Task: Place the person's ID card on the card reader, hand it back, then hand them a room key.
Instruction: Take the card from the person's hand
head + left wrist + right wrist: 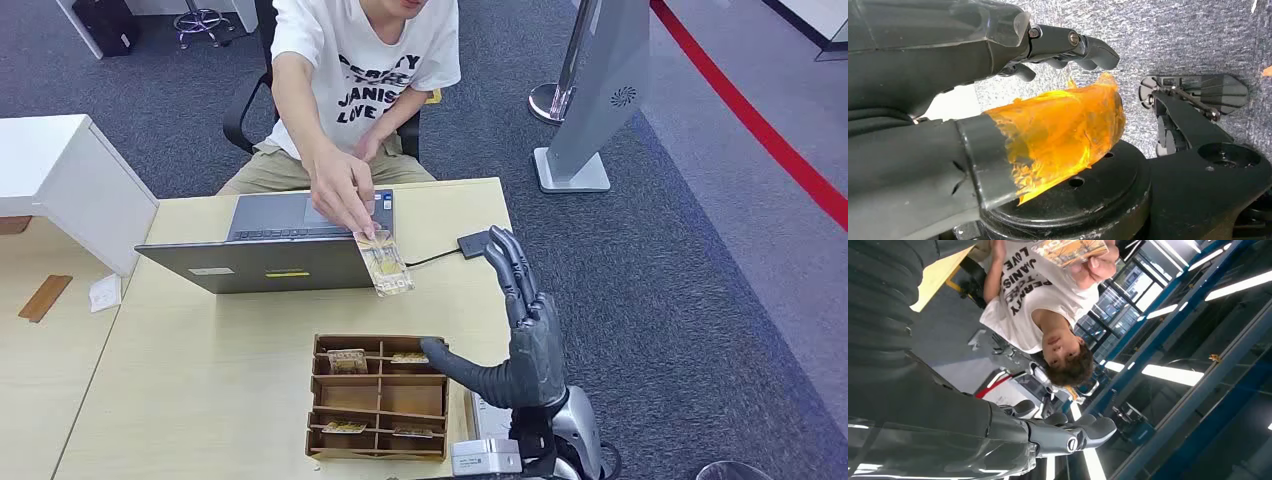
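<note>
Right hand point(525, 330) stands raised at the near edge of the desk point(200, 380), palm turned inward, fingers straight and close together, thumb stuck out toward the tray point(378, 397); it holds nothing. Just beyond it a person point(350, 70) seated behind a laptop point(290, 245) reaches across, pinching the ID card point(384, 264) by its upper edge so that it hangs over the laptop's front, well apart from the robot's fingers. The reader point(474, 244), a small dark box on a cable, lies on the desk just past the fingertips, near the card. That card looks thin, stiff and light, with a glossy face that I judge slippery; the free lower edge is the place to take it, thumb on one flat face and a finger on the other, clear of the person's fingers, with only gentle pressure since it could bend or skid out. Key cards point(347, 360) lie in several compartments of the wooden tray, near the thumb. Left hand point(998, 100) hangs low over grey carpet, its thumb wrapped in orange film, its dark fingers loosely extended and gripping nothing.
</note>
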Motion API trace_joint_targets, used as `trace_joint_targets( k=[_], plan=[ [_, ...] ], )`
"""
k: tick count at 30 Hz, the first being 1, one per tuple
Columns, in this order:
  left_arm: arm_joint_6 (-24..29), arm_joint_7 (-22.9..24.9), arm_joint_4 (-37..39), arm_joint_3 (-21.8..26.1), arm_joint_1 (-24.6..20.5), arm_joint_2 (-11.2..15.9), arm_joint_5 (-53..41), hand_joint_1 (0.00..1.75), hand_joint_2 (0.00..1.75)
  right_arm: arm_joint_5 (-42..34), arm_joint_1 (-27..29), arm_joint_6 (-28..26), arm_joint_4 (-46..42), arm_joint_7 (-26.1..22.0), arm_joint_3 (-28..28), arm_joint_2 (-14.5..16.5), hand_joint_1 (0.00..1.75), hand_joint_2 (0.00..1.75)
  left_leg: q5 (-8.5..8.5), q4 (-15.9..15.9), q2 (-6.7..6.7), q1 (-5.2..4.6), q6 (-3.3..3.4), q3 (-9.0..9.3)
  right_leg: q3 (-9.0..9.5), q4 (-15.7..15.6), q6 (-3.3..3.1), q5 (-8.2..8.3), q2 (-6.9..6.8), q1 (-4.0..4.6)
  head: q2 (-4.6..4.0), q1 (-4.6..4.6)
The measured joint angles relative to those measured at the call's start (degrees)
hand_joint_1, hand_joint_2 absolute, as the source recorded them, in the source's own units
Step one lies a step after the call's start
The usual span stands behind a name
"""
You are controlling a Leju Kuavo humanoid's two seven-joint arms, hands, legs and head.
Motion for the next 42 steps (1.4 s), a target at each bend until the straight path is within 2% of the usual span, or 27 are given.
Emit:
trace_joint_targets(
  k=[13,27,32,33,36,37,38,42],
  plan=[
    [-0.3,-0.1,0.0,-0.1,-0.1,-0.1,-0.6,0.0,0.0,4.7,-2.1,-1.7,1.7,2.5,2.3,0.0,0.0,1.75,0.0,0.0,0.0,0.0,0.0,0.0,0.0,0.0,0.0,0.0,0.0,0.0,0.0,0.01],
    [-0.4,-0.7,0.0,-1.3,-0.8,-1.6,-2.1,0.0,0.0,18.4,-11.8,-1.4,10.0,11.5,7.4,0.6,0.0,1.75,0.02,0.0,-0.01,0.0,0.0,0.0,0.0,0.0,-0.01,0.01,0.0,0.0,0.0,0.01],
    [-0.4,-0.7,0.0,-1.6,-0.9,-1.9,-2.2,0.0,0.0,20.0,-13.6,-1.4,12.3,12.5,7.9,0.8,0.0,1.75,0.01,0.0,-0.01,0.0,0.0,0.0,0.0,0.0,0.0,0.01,0.0,0.0,0.0,0.01],
    [-0.4,-0.7,0.0,-1.6,-0.9,-1.9,-2.2,0.0,0.0,20.0,-13.8,-1.4,12.6,12.5,8.0,0.8,0.08,1.75,0.01,0.0,-0.01,0.0,0.0,0.0,0.0,0.0,0.0,0.01,0.0,0.0,0.0,0.01],
    [-0.5,-0.7,0.0,-1.6,-0.9,-1.9,-2.2,0.0,0.0,20.2,-14.2,-1.4,13.3,12.6,8.3,0.8,1.34,1.75,0.01,0.0,-0.01,0.0,0.0,0.0,0.0,0.0,0.0,0.01,0.0,0.0,0.0,0.01],
    [-0.5,-0.7,0.0,-1.6,-0.9,-1.9,-2.2,0.0,0.0,20.4,-14.2,-1.4,13.5,12.7,8.3,0.8,1.7,1.75,0.01,0.0,-0.01,0.0,0.0,0.0,0.0,0.0,0.0,0.01,0.0,0.0,0.0,0.01],
    [-0.5,-0.7,0.0,-1.6,-0.9,-1.9,-2.2,0.0,0.0,20.5,-14.3,-1.5,13.7,12.8,8.4,0.8,1.75,1.75,0.01,0.0,-0.01,0.0,0.0,0.0,0.0,0.0,0.0,0.01,-0.01,0.0,0.0,0.01],
    [-0.6,-0.8,0.0,-1.6,-0.9,-1.9,-2.1,0.0,0.0,20.6,-14.4,-1.5,14.3,13.1,8.5,0.8,1.75,1.75,0.01,0.0,-0.01,0.0,0.0,0.0,0.0,0.0,0.0,0.01,0.0,0.0,0.0,0.01]
  ],
)
